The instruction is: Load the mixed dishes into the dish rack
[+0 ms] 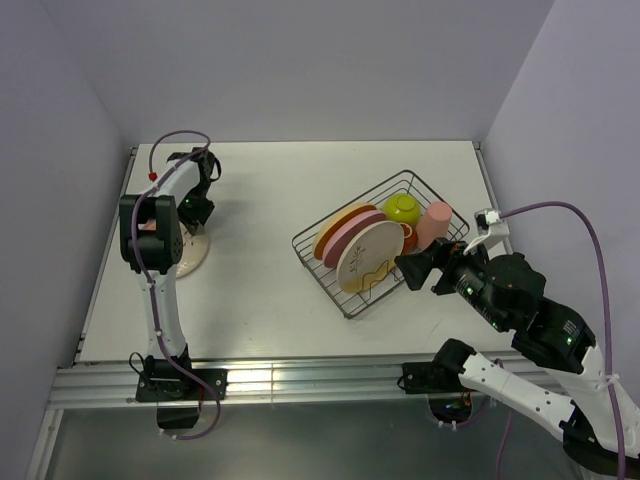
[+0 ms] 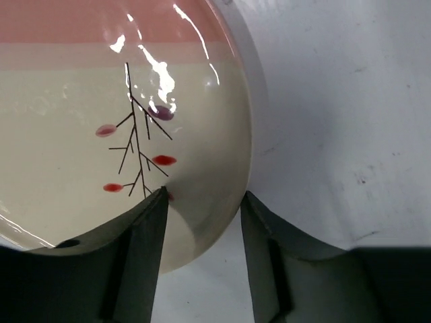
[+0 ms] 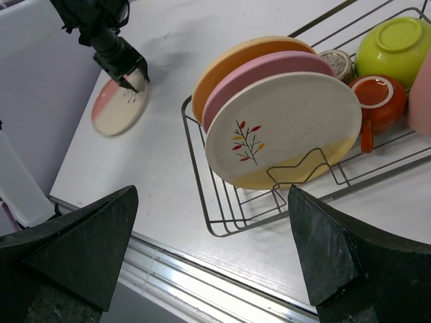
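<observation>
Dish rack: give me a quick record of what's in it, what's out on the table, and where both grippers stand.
rack: dish rack, right half of the table
standing on edge in it: orange plate, pink plate, cream-yellow plate
also in it: green bowl, red-brown mug, salmon cup, small grey cup
outside it: twig plate, flat on the table, far left
left gripper: open, fingers straddling the twig plate's rim, contact unclear
right gripper: open, empty, hovering by the rack's near side
</observation>
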